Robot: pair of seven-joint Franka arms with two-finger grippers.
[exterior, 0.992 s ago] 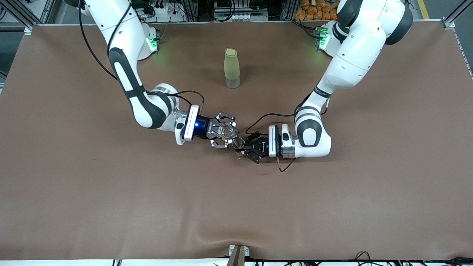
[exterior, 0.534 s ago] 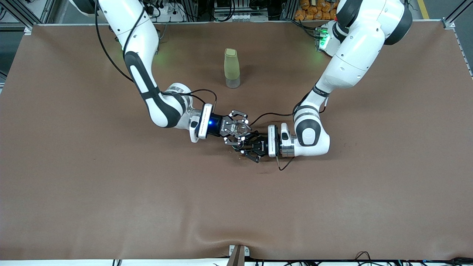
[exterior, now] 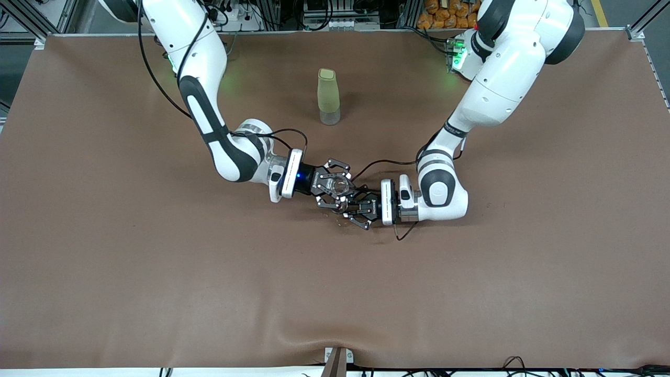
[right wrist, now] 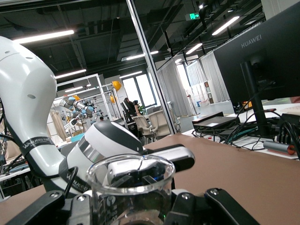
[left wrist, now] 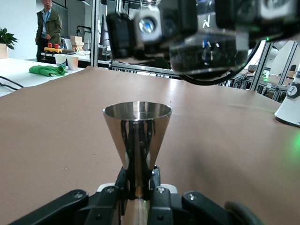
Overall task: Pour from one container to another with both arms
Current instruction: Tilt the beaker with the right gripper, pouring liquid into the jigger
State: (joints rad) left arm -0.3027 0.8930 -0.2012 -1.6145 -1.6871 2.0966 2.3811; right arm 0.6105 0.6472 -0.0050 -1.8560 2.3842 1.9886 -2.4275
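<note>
- The right gripper (exterior: 335, 187) is clamped round a clear glass beaker (exterior: 336, 184), held in the air over the middle of the brown table (exterior: 104, 251).
- The left gripper (exterior: 352, 209) is pinched on the narrow waist of a steel jigger (left wrist: 137, 136), a cone-shaped measuring cup, upright with its mouth up, just beside the beaker.
- The beaker sits slightly higher than the jigger, its rim close over the cup's mouth.
- Likely risk: the jigger's mouth is small, so a fast tilt or poor alignment would spill onto the cloth. The thin waist grip could also let the cup twist if the two vessels knock together.
- A tall green bottle (exterior: 328, 97) stands well apart, farther from the front camera.
- The left wrist view shows the jigger's shape and the beaker above it. From the front, the grippers nearly hide the jigger.
- The right wrist view shows only the beaker's rim with the left arm (right wrist: 28, 117) past it.
</note>
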